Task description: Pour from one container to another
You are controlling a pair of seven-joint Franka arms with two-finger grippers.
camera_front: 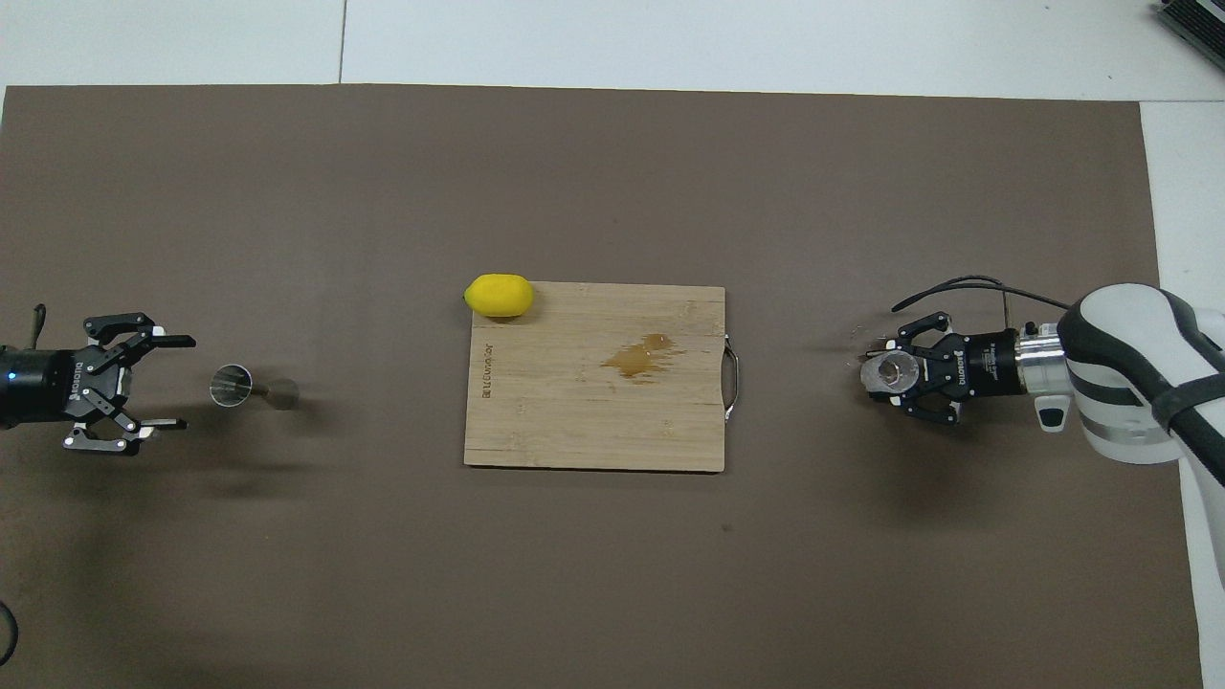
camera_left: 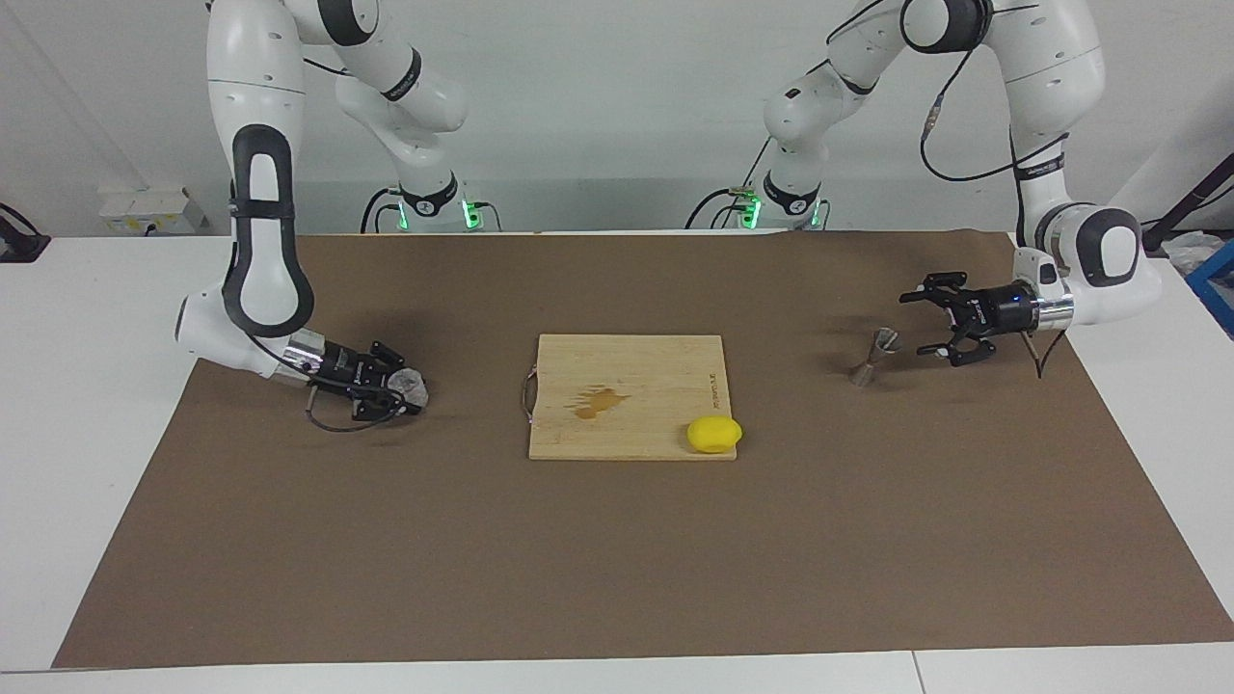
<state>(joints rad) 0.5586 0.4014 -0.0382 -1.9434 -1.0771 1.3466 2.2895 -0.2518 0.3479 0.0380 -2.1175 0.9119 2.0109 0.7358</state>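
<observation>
Glass, small, clear, cylindrical, sits low on brown mat at right arm's end, clamped between right gripper fingers. Jigger, silver hourglass metal, stands upright near left arm's end, just beside left gripper, fingers spread wide, not touching. Bamboo board w/ yellow lemon on its corner lies between the 2; bare mat all round.

Left end effector open, right clamped

White table carries a brown mat.
</observation>
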